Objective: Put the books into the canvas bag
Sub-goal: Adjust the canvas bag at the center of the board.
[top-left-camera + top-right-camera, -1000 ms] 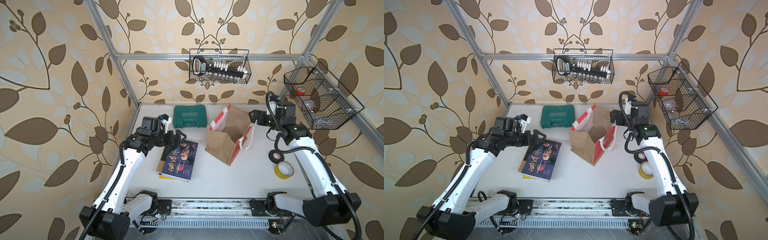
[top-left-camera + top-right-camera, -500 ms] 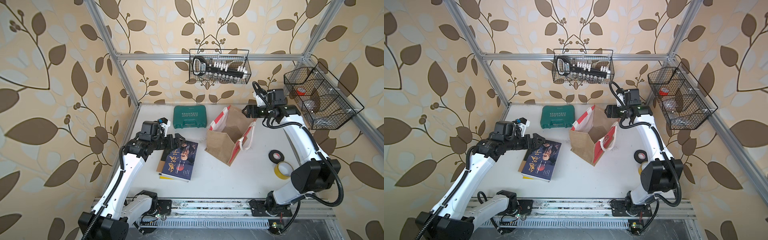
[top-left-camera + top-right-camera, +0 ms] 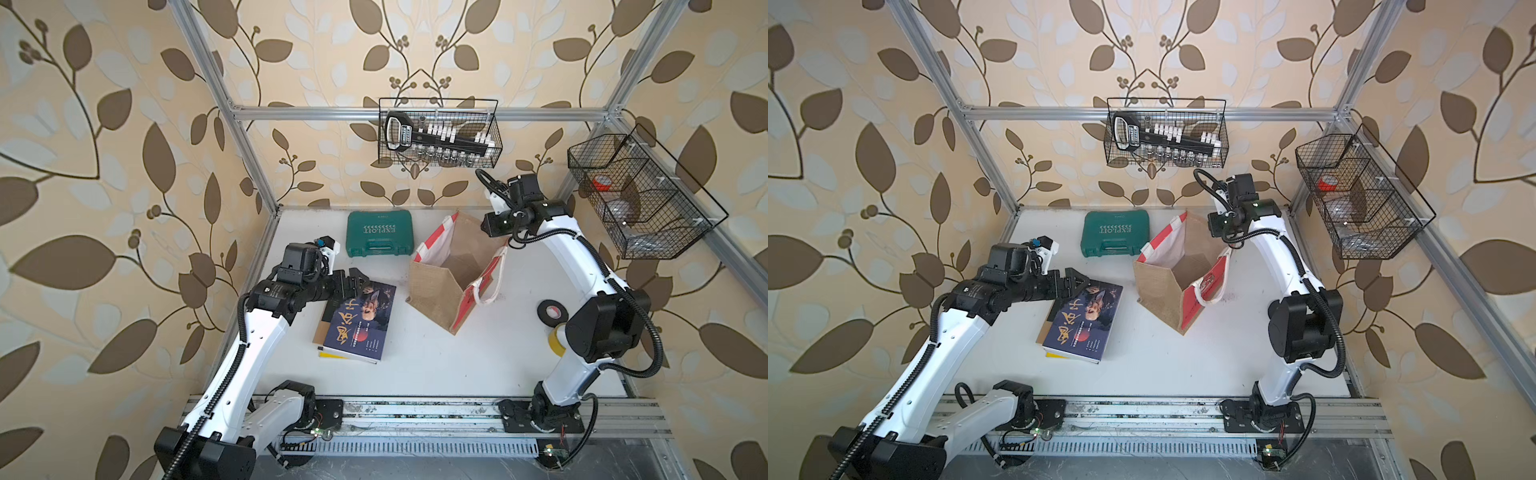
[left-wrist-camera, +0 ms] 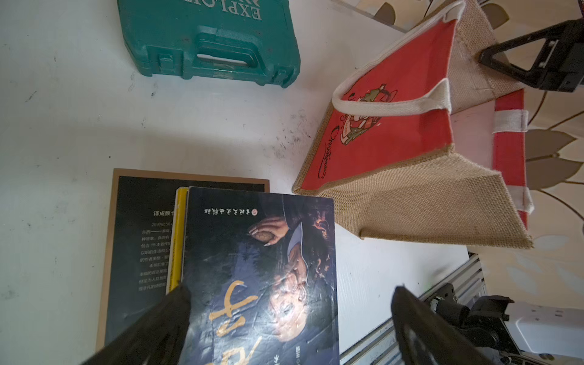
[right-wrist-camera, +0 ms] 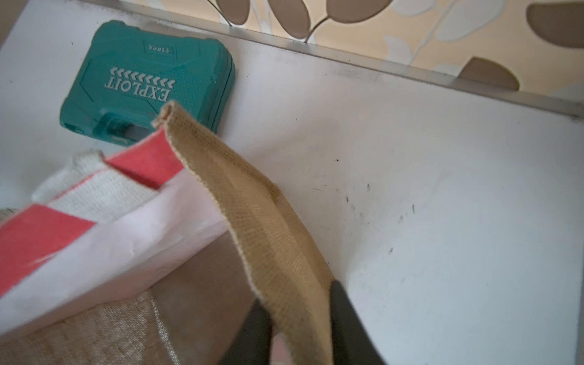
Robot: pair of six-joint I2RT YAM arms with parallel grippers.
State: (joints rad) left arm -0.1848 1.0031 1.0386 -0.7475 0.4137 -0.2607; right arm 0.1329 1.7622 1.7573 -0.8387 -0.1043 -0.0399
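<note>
A small stack of books (image 3: pixel 358 324) (image 3: pixel 1084 325) lies flat left of centre; the top one (image 4: pixel 259 268) is dark navy with gold characters, over a yellow one and a black one. My left gripper (image 3: pixel 353 284) (image 4: pixel 290 290) hovers open over the stack's far end, its fingers straddling the top cover. The canvas bag (image 3: pixel 432 286) (image 3: pixel 1158 286) (image 4: pixel 385 139) stands open to the right of the books. My right gripper (image 3: pixel 488 226) (image 5: pixel 298 313) is at the bag's far corner, closing on its jute rim (image 5: pixel 252 202), one finger inside and one outside.
A green tool case (image 3: pixel 378 232) lies behind the books near the back wall. A black tape roll (image 3: pixel 550 311) and a yellow one (image 3: pixel 557 338) sit right of the bag beside the right arm. Wire baskets (image 3: pixel 440 133) (image 3: pixel 640 199) hang on the back and right walls.
The right arm swung from beside the bag to its far corner and its jaws are closing on the jute rim. The left gripper stayed open by the books, shifting only slightly.
</note>
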